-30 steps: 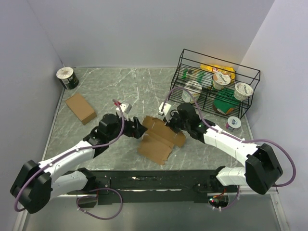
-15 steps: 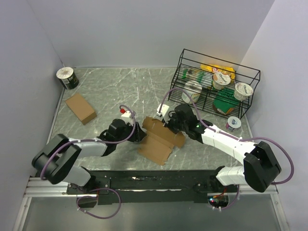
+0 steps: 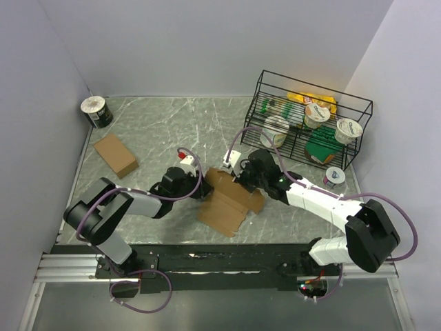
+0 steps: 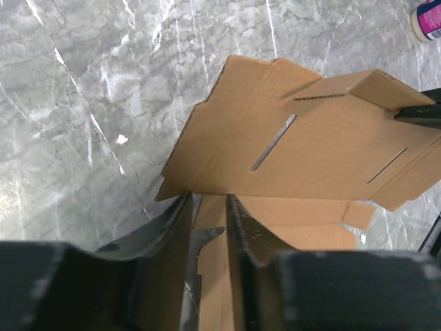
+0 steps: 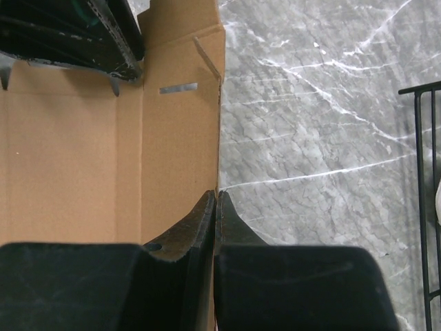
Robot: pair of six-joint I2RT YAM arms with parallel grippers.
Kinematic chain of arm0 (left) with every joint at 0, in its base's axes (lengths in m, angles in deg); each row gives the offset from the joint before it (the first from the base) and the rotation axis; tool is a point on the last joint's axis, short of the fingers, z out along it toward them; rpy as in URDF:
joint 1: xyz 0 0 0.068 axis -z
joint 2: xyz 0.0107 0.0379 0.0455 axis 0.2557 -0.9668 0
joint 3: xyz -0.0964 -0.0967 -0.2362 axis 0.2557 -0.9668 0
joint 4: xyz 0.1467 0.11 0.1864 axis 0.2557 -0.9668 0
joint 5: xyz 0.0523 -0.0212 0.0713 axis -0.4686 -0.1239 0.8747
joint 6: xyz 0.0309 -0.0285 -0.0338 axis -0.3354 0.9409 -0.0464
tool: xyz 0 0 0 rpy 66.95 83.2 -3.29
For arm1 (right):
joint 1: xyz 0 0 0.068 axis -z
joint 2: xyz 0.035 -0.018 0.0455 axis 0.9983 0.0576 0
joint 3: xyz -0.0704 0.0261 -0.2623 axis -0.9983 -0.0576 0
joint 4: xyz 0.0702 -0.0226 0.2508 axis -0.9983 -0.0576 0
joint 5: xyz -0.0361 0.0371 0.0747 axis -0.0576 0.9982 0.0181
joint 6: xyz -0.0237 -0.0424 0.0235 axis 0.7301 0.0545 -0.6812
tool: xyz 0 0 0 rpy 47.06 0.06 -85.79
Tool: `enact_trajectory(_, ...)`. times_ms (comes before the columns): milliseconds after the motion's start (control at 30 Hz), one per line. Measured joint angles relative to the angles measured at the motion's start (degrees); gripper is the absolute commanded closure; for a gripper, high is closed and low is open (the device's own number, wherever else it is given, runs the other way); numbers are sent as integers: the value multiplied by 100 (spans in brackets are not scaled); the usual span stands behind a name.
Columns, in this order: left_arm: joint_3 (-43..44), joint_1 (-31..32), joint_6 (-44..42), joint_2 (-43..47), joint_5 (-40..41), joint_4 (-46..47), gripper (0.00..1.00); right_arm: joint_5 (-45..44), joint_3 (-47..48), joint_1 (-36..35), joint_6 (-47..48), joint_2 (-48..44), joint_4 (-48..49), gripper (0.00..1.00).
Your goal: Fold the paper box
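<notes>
Right claw [image 5: 215,194] pinches the paper box [image 5: 76,172]; left claw [image 4: 208,200] straddles its flap (grip unclear).

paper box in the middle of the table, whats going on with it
The paper box, a notched cardboard sheet with some panels raised, is mid-fold between two robot claws. The right claw is pinched shut on one edge of it. The left claw straddles a flap on the opposite side, its jaws narrow around it; whether it grips yet is unclear. The box is not yet formed.
</notes>
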Motion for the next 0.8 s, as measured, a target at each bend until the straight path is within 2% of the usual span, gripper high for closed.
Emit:
enact_trajectory(100,28,22,4,-37,11,-9,72,-66,0,0,0,24,-2,100)
enact_trajectory(333,195,304,-13,-125,304,-317,66,-170,0,0,2,42,-57,100)
enact_trajectory(567,284,393,-22,-125,409,-490,50,-136,0,0,0,59,-50,100)
enact_trajectory(667,291,424,-22,-125,437,-531,49,-120,0,-2,-2,59,-42,100)
enact_trajectory(800,291,433,-20,-125,476,-573,54,-107,0,-2,-2,59,-42,100)
